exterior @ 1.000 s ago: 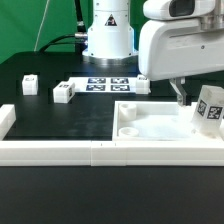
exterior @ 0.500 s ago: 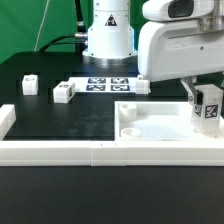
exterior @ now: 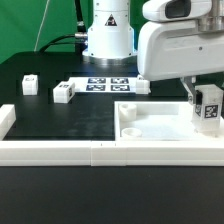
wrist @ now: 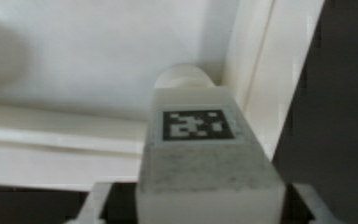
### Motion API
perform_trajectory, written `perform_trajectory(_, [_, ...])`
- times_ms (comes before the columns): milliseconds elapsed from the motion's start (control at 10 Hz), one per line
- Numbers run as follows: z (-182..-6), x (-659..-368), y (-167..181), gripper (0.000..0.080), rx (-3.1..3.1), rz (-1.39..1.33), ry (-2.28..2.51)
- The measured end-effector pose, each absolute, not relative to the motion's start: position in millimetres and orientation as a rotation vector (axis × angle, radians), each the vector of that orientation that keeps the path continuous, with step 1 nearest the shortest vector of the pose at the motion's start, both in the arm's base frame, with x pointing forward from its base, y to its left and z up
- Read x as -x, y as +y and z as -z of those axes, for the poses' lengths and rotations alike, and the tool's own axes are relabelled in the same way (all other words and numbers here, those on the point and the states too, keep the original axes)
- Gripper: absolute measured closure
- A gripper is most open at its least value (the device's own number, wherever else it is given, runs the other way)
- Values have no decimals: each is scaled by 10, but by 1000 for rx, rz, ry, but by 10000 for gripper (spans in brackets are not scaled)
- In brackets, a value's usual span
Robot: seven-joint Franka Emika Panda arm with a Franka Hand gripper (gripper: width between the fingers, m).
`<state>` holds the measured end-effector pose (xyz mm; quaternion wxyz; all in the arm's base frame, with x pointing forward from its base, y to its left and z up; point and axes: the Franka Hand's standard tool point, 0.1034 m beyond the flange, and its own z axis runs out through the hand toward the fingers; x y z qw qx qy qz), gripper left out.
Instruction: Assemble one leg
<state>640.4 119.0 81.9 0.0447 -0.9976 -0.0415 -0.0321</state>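
My gripper [exterior: 203, 106] is shut on a leg [exterior: 209, 106], a white stubby block with a square marker on its face. It holds the leg upright over the right part of the large white tray [exterior: 160, 125], at the exterior view's right. In the wrist view the leg [wrist: 201, 135] fills the middle between my fingers [wrist: 108, 200], its square far end at the tray's round corner socket. Whether the leg touches the tray floor I cannot tell.
Three more white legs lie on the black table: one at the far left [exterior: 29, 85], one [exterior: 65, 93] left of the marker board [exterior: 104, 85], one [exterior: 141, 85] right of it. A white fence [exterior: 60, 150] runs along the front edge.
The leg has gone from tilted to upright in my gripper. Since half a second ago nothing has visibly moved.
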Motion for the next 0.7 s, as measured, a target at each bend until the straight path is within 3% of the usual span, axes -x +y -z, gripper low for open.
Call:
perform_trajectory(400, [-797,-6367,1162,509,2903,127,923])
perform_trajectory(700, [-796,-6361,1156,508,2697,122,1442])
